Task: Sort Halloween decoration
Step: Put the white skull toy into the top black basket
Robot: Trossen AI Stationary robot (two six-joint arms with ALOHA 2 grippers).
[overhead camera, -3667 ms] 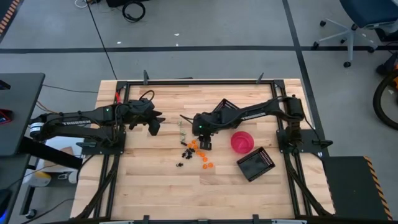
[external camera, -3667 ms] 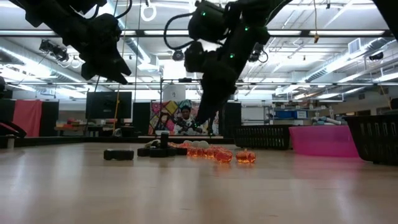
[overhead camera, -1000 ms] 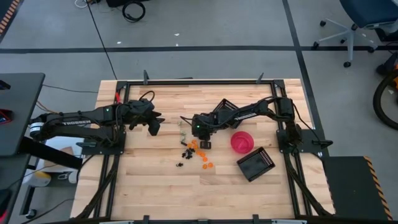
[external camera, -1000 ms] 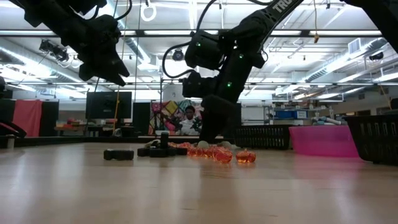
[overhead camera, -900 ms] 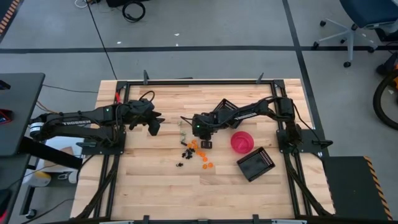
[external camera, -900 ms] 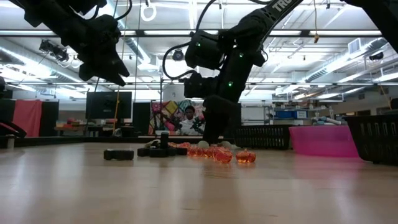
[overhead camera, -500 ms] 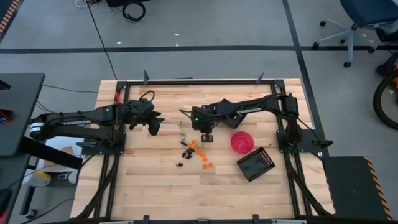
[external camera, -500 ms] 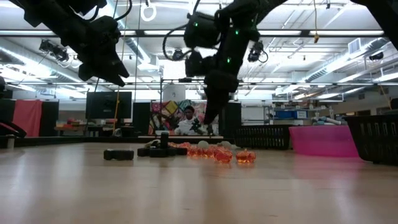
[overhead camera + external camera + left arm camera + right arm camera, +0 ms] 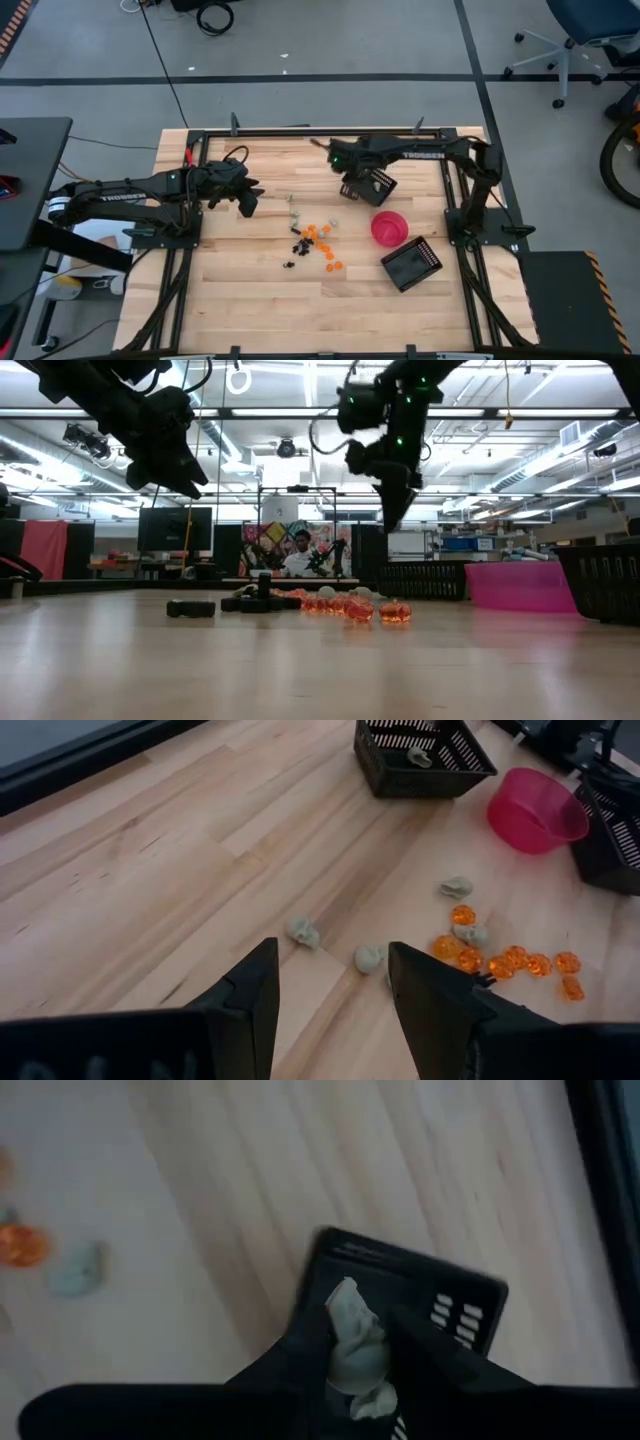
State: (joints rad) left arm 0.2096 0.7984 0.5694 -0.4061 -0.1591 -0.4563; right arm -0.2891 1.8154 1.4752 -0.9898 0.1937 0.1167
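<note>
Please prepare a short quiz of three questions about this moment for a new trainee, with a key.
1. True or false: the right tool holds an orange trinket.
2. What lies under the right tool? A) the pink bowl B) the far basket C) bare table
3. Fill in: the fingers of the left tool stand ___.

Key: 1 false, it holds a pale trinket; 2 B; 3 open.

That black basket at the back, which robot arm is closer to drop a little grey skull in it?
Probably the right: the right gripper holds a pale trinket over the basket. The left gripper waits far off.
</note>
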